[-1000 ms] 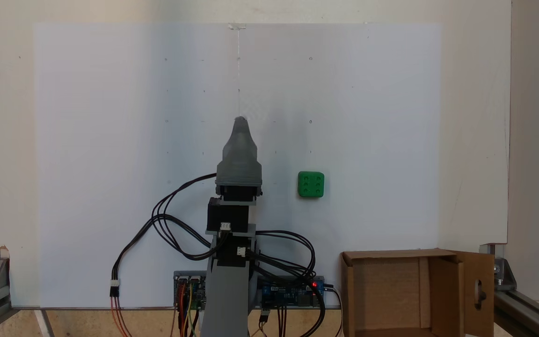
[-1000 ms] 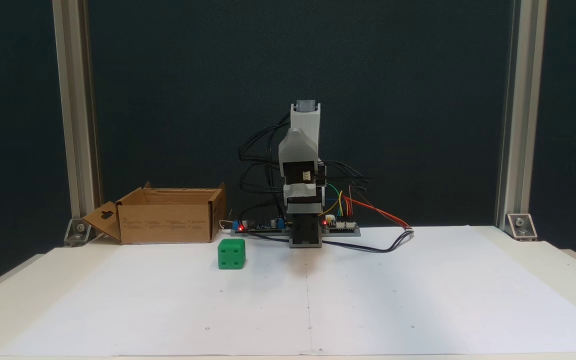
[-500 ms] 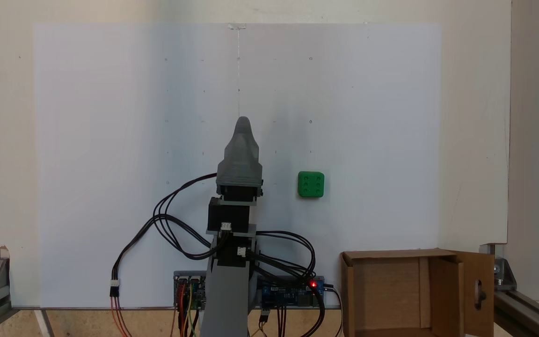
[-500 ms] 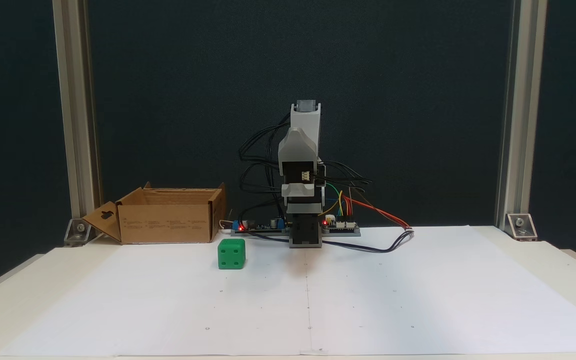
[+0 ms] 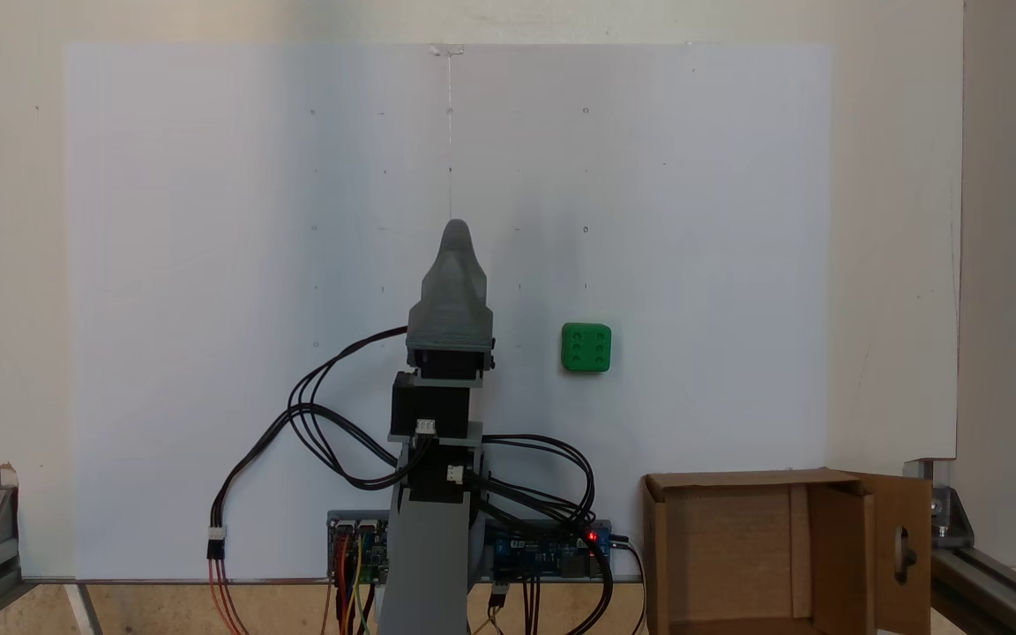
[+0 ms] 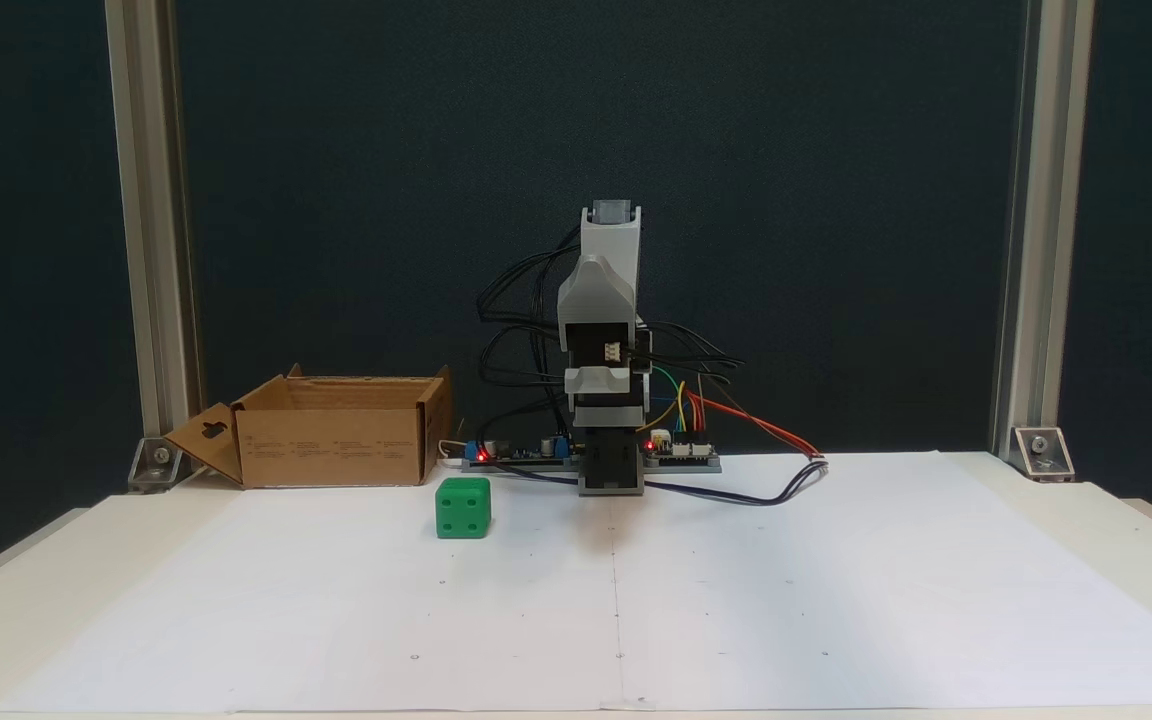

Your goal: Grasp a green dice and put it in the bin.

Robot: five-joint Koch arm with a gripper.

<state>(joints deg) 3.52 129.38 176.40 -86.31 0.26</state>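
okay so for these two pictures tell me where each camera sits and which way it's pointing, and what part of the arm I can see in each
A fixed view: looks straight down from above; the arm reaches up the picture from its base at the bottom edge, hand at the tip, green dice to its right, bin at bottom right.
A fixed view: sits low at the table's far end, facing back at the arm's front; folded arm upright at centre, hand up off the paper, green dice and bin on the left.
Shared: arm, dice, bin, white paper sheet, sides mirrored.
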